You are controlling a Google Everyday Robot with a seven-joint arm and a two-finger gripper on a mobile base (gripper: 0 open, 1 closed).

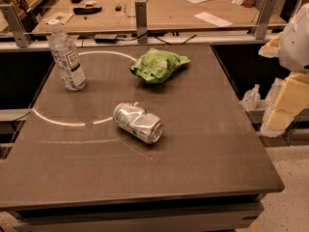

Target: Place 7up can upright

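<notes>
The 7up can (pixel 138 123) lies on its side near the middle of the table (pixel 203 168), dented, one end facing front-right. A wrinkly green snack bag (pixel 158 65) sits behind it, apart from it. A clear water bottle (pixel 67 57) stands upright toward the rear left. What seems to be the gripper (pixel 289 100) hangs at the right edge of the view, beyond the table's side and well apart from the can. It is fully open.
</notes>
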